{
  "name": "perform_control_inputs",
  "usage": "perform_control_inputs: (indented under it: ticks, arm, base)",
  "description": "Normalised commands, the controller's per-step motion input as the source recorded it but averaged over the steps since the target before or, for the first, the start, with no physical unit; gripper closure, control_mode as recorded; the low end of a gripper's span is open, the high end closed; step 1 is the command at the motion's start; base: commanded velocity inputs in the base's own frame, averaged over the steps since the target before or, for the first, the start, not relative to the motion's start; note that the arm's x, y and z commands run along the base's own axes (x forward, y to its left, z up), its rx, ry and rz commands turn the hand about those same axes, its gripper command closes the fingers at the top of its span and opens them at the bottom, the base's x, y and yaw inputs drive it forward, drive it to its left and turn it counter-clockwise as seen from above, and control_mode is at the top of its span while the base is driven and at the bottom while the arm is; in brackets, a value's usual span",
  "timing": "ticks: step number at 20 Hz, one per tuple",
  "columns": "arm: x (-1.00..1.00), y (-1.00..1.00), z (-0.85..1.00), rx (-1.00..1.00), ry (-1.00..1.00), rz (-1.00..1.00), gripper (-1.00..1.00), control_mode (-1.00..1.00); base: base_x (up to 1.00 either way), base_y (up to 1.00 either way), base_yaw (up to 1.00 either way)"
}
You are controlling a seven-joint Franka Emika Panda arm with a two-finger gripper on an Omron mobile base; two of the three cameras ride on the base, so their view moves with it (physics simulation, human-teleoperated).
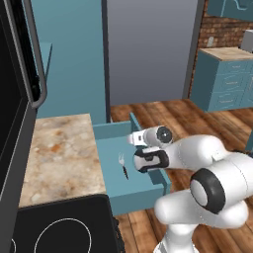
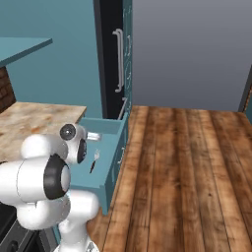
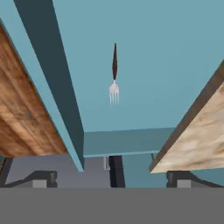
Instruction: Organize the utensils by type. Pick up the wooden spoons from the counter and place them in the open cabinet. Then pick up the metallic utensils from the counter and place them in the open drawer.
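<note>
drawer: near corner behind arm | fork: tines too small | counter: cut off left

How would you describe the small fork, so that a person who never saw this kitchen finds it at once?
Start at the beige marbled counter; beside it a teal drawer stands pulled out over the wooden floor. On the drawer's plain teal bottom lies the fork, flat and alone. It has a silver head with tines and a slim dark handle.

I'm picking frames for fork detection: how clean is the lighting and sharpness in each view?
Hand view: flat even light, fork crisp on the drawer floor, no glare. Left base view: fork small, slightly soft. Right base view: fork tiny, drawer shaded evenly.
</note>
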Motion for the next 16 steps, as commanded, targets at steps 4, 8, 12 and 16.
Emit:
perform_control_inputs:
  ticks: [4,8,12,16]
  arm:
    - [-0.90,-0.16,0.47,0.00,-0.10,-0.08,-1.00,-1.00]
    - [-0.88,-0.13,0.38,-0.03,0.03,-0.11,-1.00,-1.00]
    - [-0.88,-0.18,0.05,-0.02,0.21,-0.13,-1.00,-1.00]
    - [-0.96,-0.29,0.00,0.00,0.25,-0.05,-1.00,-1.00]
  base:
    - [0.00,0.00,0.00]
    - [0.00,0.00,0.00]
    - [0.00,0.00,0.00]
    - [0.00,0.00,0.00]
